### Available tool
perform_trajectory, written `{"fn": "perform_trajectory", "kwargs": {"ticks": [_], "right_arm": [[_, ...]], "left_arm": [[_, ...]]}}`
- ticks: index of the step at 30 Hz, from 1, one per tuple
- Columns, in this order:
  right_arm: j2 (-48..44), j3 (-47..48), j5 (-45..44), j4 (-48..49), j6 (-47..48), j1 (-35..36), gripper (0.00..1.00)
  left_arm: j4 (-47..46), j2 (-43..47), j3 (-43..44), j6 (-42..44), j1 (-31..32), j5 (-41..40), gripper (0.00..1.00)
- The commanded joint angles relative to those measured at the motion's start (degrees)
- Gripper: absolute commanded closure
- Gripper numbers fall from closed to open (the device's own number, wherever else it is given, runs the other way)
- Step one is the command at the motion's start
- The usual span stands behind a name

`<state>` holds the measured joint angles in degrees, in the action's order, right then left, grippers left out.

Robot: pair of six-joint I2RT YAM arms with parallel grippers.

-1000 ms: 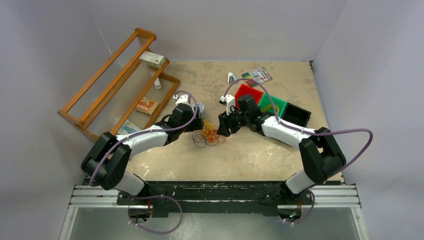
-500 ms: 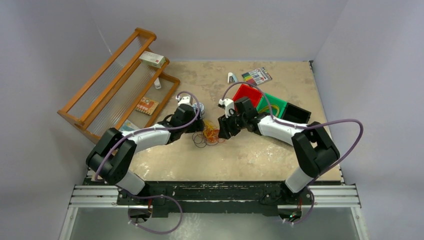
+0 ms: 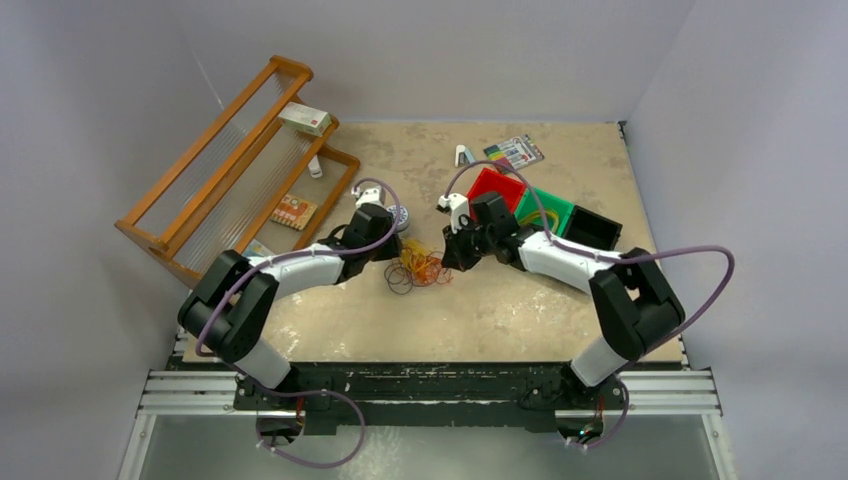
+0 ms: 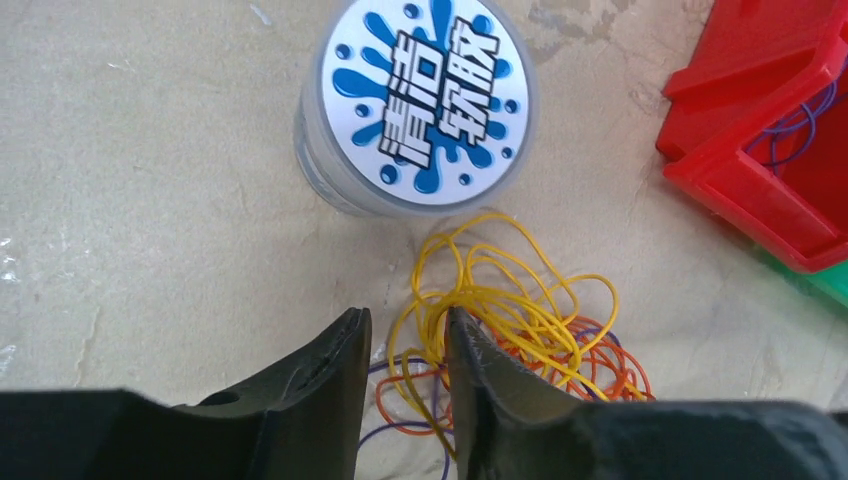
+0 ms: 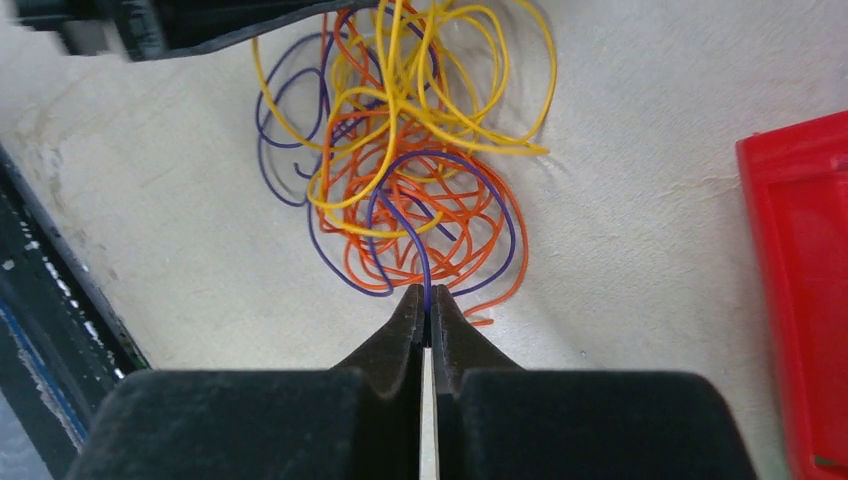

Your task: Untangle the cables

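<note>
The left arm (image 3: 300, 268) and the right arm (image 3: 560, 258) both reach forward from their bases and bend inward, so the wrists face each other at close range. The left gripper (image 4: 405, 330) is low, its jaws a little apart. The right gripper (image 5: 425, 300) has its jaws pressed together, pinching a purple cable (image 5: 424, 258) at the tips.

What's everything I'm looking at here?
cables: one tangle, yellow, orange and purple, table centre
tub: one, clear with blue-white lid, beside the tangle
bins: three, red, green, black, right of centre
rack: one, wooden, far left
box: one, white and red, on the rack
card: one, multicoloured, far edge
table: one, beige
left gripper: one, black, open at the tangle
right gripper: one, black, shut on a purple cable
</note>
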<state>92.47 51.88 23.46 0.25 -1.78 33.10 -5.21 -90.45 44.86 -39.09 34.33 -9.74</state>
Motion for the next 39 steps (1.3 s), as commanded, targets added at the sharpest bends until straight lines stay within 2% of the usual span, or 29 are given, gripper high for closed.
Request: {"fn": "perform_trajectory", "kwargs": {"ticks": [1,4,10,27,33,39], "right_arm": [[-5.5,2.9,-0.8,-0.1,1.8,0.3,1.0],[-8.5,3.1,-2.1,-1.3,2.5,0.4,1.0],[-14.3,7.7,-5.6,-2.5,3.7,0.4,1.0],[-31.8,15.6,-21.4,3.6,0.9,0.4,1.0],[-35.1,19.6,-30.2,7.3,2.5,0.3,1.0],[-35.9,23.0,-34.0,11.0,5.2,0.3,1.0]], "left_arm": [[-2.9,-0.9,2.2,-0.9,-1.5,-1.0,0.73],[-3.2,-1.6,2.1,-0.7,-2.1,-1.0,0.85],[-2.7,-1.9,1.2,-0.8,-3.6,-1.3,1.0],[-2.2,-0.6,-1.7,-0.9,-4.7,-4.0,1.0],[-2.2,-1.1,-2.1,-1.0,-4.7,-4.1,1.0],[-2.4,-1.7,-2.3,-0.9,-4.7,-3.9,1.0]]}}
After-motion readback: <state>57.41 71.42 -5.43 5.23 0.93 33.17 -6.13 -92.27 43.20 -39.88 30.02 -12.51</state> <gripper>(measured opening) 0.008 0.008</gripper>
